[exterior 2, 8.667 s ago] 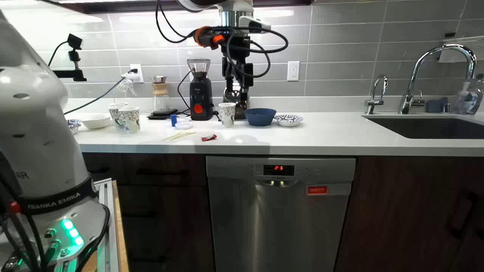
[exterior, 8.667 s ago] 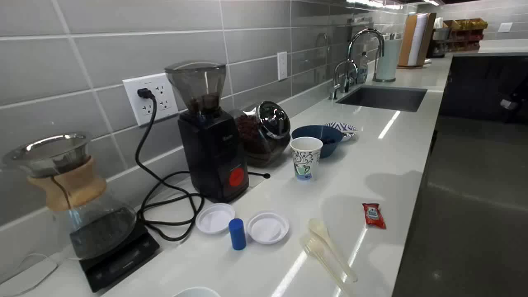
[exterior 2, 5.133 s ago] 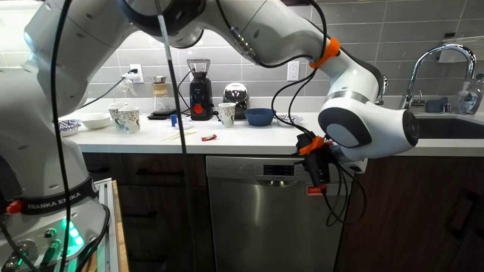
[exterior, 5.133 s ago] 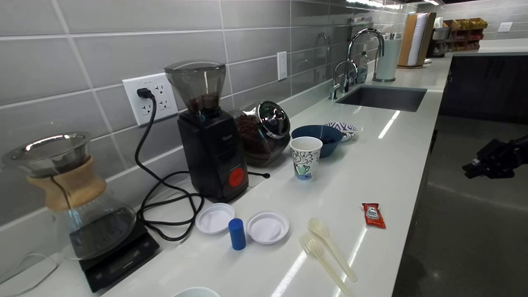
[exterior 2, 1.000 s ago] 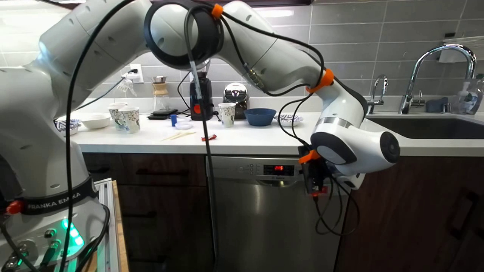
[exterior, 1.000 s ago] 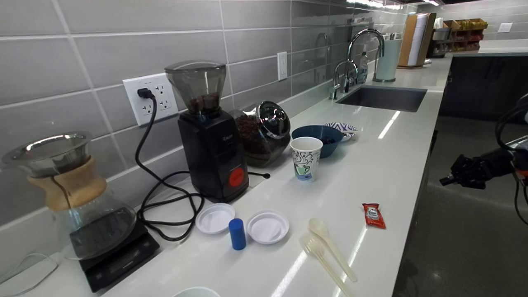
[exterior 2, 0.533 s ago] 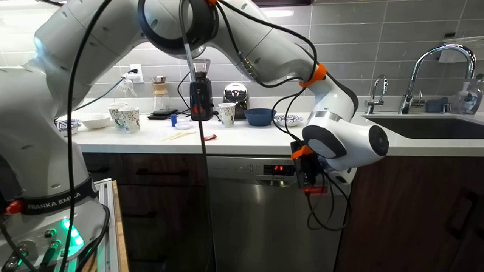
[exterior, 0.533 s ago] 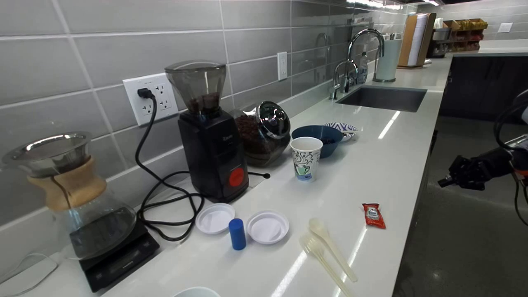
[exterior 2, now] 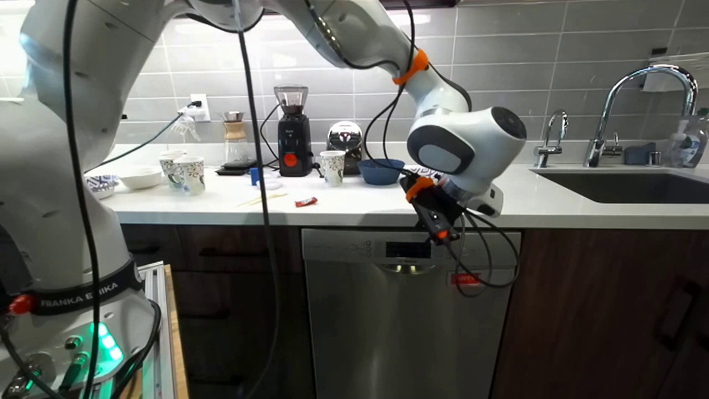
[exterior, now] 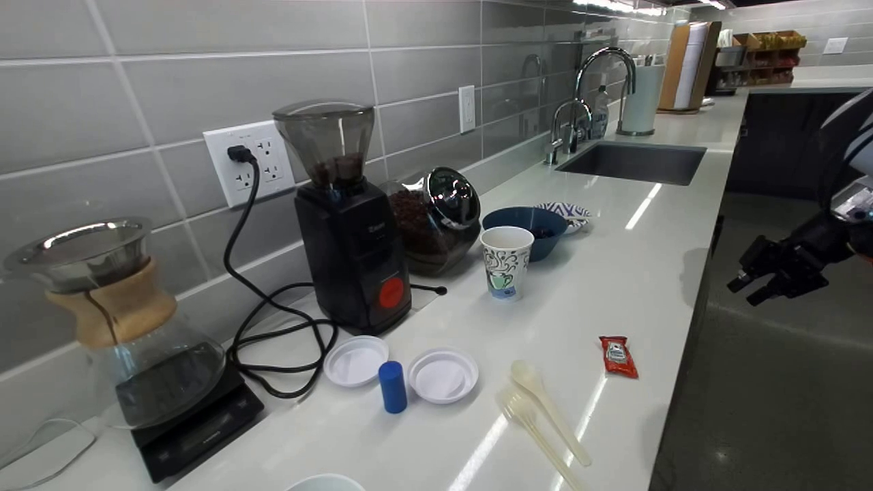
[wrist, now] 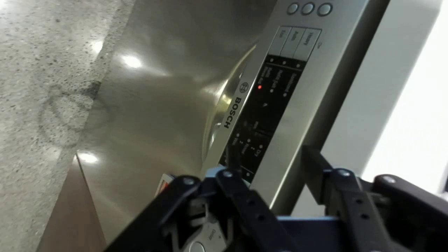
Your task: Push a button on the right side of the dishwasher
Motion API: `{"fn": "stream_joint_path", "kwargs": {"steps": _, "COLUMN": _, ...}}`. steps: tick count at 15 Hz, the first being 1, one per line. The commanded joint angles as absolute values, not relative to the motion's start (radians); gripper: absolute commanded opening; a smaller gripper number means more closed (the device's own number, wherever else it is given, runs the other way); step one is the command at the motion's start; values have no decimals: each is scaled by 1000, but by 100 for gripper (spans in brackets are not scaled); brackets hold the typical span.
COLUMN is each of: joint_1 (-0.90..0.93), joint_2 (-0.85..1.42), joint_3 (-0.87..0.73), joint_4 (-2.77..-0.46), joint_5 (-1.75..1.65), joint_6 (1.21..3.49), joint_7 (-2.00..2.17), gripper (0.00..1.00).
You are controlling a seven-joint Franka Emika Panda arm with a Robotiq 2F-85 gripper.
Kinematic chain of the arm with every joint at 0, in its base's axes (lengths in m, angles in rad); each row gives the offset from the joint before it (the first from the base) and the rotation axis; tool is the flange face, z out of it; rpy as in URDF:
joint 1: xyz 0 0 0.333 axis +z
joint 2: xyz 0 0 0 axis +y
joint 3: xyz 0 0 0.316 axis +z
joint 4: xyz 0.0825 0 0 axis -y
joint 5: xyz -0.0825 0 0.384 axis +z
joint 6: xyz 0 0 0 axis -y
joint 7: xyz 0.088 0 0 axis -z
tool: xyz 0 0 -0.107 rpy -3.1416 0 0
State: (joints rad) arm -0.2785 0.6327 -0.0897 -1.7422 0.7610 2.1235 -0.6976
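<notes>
The steel dishwasher (exterior 2: 382, 327) stands under the counter, its control panel along the top edge. In the wrist view the panel runs diagonally, with a dark display (wrist: 267, 108) and one red light on it. The panel's right end lies toward the bottom, where a round button (wrist: 196, 246) by a "Delay" label shows partly through the finger linkage. My gripper (wrist: 273, 161) is open, nothing between its fingers. One finger overlaps the display's lower end; the other lies over the counter's underside. In an exterior view the gripper (exterior: 745, 291) hangs apart from the counter edge, jaws parted.
Above the panel juts the white counter (exterior 2: 343, 202). On it stand a paper cup (exterior 2: 333, 168), a blue bowl (exterior 2: 379, 176) and a red packet (exterior: 618, 356) near the edge. A loop of cable (exterior 2: 512, 266) dangles from the wrist before the dishwasher.
My jaws have gone from shut to open. The arm has risen and moved left in an exterior view, backing off the panel's right side. Red display digits seen earlier look dark there now.
</notes>
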Motion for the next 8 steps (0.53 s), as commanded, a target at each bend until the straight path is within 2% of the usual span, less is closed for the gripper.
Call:
{"fn": "stream_joint_path", "kwargs": {"steps": 1, "joint_1": -219, "joint_2": 411, "joint_3": -107, "joint_4": -1956, "joint_5": 611, "joint_6": 2262, "joint_7": -673, "gripper": 80}}
{"fn": "stream_joint_path", "kwargs": {"steps": 2, "joint_1": -210, "joint_2": 359, "joint_3": -107, "joint_4": -1999, "joint_5": 562, "joint_6": 2294, "joint_7": -664, "gripper": 88}}
{"fn": "stream_joint_path", "kwargs": {"steps": 4, "joint_1": -198, "joint_2": 256, "joint_3": -103, "joint_4": -2079, "joint_5": 461, "joint_6": 2355, "joint_7": -650, "gripper": 99}}
{"fn": "stream_joint_path", "kwargs": {"steps": 8, "joint_1": -180, "joint_2": 39, "joint_3": -100, "joint_4": -2267, "joint_5": 278, "joint_6": 2497, "joint_7": -638, "gripper": 100}}
